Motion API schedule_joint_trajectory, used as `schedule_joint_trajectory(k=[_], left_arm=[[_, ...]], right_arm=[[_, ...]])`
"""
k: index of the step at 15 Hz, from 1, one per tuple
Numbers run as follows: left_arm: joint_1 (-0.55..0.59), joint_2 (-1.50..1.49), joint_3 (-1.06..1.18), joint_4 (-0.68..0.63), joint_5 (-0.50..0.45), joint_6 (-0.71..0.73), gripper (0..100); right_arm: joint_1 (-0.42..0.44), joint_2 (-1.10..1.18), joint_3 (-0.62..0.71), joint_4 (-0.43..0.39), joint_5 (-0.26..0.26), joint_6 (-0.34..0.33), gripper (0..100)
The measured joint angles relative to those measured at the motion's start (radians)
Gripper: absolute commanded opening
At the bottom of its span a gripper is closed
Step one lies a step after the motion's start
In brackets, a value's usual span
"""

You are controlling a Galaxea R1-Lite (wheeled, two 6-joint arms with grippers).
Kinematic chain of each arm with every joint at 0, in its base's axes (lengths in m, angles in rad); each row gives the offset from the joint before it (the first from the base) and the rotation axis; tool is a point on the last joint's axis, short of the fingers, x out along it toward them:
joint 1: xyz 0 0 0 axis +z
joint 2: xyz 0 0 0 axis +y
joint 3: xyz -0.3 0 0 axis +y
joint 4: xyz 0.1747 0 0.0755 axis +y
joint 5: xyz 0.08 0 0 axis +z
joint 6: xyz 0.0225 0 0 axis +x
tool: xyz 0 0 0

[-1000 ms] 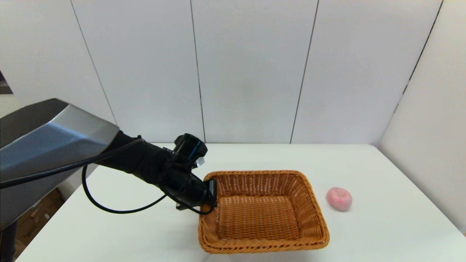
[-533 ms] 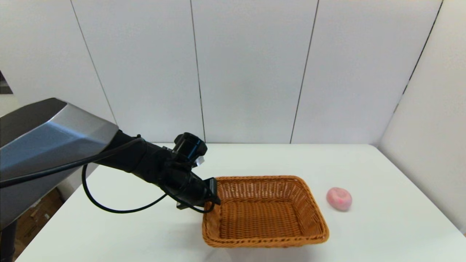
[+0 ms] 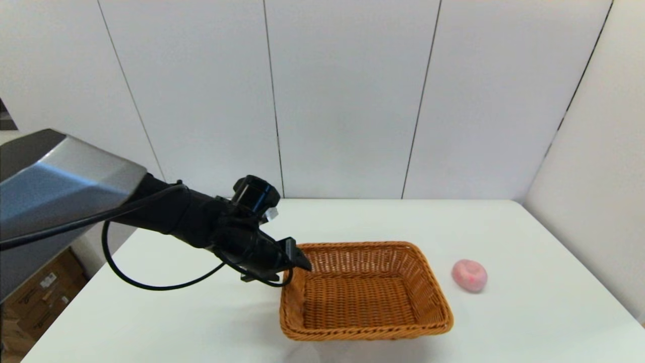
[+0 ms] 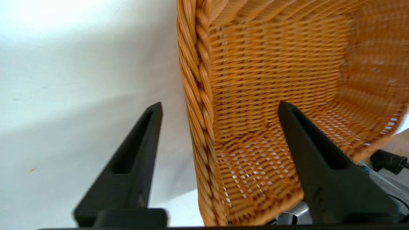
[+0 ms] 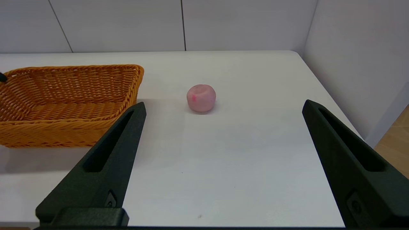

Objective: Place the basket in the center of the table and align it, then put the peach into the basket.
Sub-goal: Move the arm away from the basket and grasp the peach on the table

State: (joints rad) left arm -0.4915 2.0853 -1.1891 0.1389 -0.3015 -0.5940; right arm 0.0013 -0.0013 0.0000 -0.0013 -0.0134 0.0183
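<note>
The orange-brown woven basket [image 3: 364, 332] lies flat on the white table [image 3: 529, 322], a little right of the middle. My left gripper [image 3: 301, 261] hovers at the basket's far-left corner. In the left wrist view this gripper [image 4: 220, 108] is open, its fingers [image 4: 140, 150] standing either side of the braided rim [image 4: 195, 95] without clamping it. The pale-pink peach [image 3: 469, 275] rests on the table just right of the basket. In the right wrist view my right gripper [image 5: 223, 105] is open and empty, raised over the near right part of the table, with the peach [image 5: 201, 98] ahead and the basket [image 5: 64, 95] off to one side.
White wall panels [image 3: 347, 101] close off the back and right of the table. Cardboard boxes [image 3: 35, 297] sit on the floor past the table's left edge. Bare tabletop lies left of the basket and around the peach.
A second ago the left gripper held the basket tipped up by its left rim. The basket has come down flat, and the left gripper has opened and drawn slightly up and left.
</note>
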Motion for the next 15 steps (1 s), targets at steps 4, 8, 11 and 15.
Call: schedule_joint_trajectory(k=[4, 8, 11, 15], left_arm=[[0.026, -0.172, 0.026, 0.039, 0.007, 0.005, 100], [0.067, -0.409, 0.042, 0.17, 0.034, 0.01, 100], [0.074, -0.621, 0.046, 0.282, 0.071, 0.029, 100], [0.078, -0.932, 0.051, 0.436, 0.088, 0.045, 100]], right_arm=[[0.0, 0.0, 0.0, 0.0, -0.001, -0.001, 100], [0.0, 0.0, 0.0, 0.0, 0.0, 0.0, 100], [0.0, 0.0, 0.0, 0.0, 0.0, -0.001, 100], [0.0, 0.0, 0.0, 0.0, 0.0, 0.0, 100]])
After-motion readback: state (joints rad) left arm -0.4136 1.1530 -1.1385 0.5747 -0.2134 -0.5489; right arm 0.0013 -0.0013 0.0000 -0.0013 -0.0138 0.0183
